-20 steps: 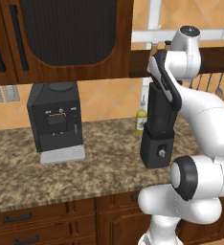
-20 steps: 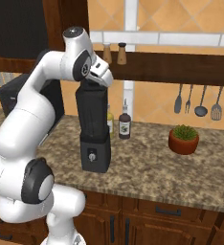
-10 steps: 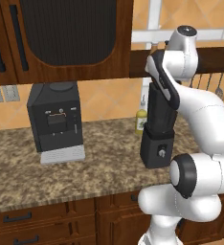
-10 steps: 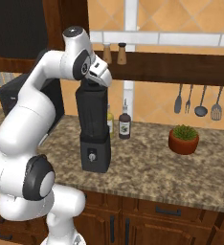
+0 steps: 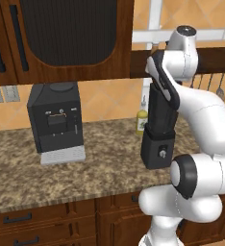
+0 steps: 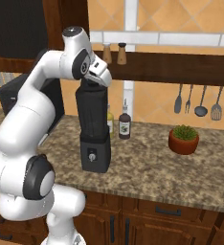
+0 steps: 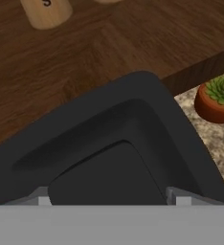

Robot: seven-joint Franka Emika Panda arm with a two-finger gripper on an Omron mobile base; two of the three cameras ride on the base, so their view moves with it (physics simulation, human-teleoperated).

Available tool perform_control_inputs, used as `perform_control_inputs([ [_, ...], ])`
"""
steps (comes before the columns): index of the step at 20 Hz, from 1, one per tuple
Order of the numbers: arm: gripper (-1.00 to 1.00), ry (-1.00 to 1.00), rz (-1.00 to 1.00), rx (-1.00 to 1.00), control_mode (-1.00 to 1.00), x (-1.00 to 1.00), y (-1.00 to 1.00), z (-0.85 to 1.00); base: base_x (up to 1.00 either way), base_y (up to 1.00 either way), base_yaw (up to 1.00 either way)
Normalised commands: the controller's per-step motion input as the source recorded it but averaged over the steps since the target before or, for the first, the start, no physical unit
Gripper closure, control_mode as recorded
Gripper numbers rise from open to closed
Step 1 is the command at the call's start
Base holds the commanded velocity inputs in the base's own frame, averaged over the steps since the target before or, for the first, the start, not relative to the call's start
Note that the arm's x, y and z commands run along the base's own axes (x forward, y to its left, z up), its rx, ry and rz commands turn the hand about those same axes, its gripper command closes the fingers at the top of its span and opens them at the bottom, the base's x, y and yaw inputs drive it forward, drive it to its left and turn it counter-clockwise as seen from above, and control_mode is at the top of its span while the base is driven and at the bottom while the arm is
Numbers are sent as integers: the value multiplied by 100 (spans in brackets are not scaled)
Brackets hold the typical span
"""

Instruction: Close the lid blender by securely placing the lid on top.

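change: arm and pincer shifted slightly left since a second ago; blender stayed put.
blender: blender (image 6: 95, 128) stands upright on the table (image 6: 157, 167), straight below the pincer, long axis vertical.
lid: dark lid (image 7: 118, 162) lies square just under the fingertips (image 7: 41, 197).
pincer state: cannot tell — open or gripping, tips barely show.
next: judged a straight push down along the jar axis.

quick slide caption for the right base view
Franka arm's hand sits atop the black blender on the granite counter, with bottles and a potted plant nearby.
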Motion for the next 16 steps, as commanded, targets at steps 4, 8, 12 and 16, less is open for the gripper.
perform_control_inputs([
  [4,100,9,0,0,-100,-1,0,6,0,0,0],
  [8,100,11,0,0,-100,-11,0,21,0,0,0],
  [12,100,3,0,0,-100,-32,0,7,0,0,0],
  [16,100,0,0,0,-100,-50,0,0,0,0,0],
])
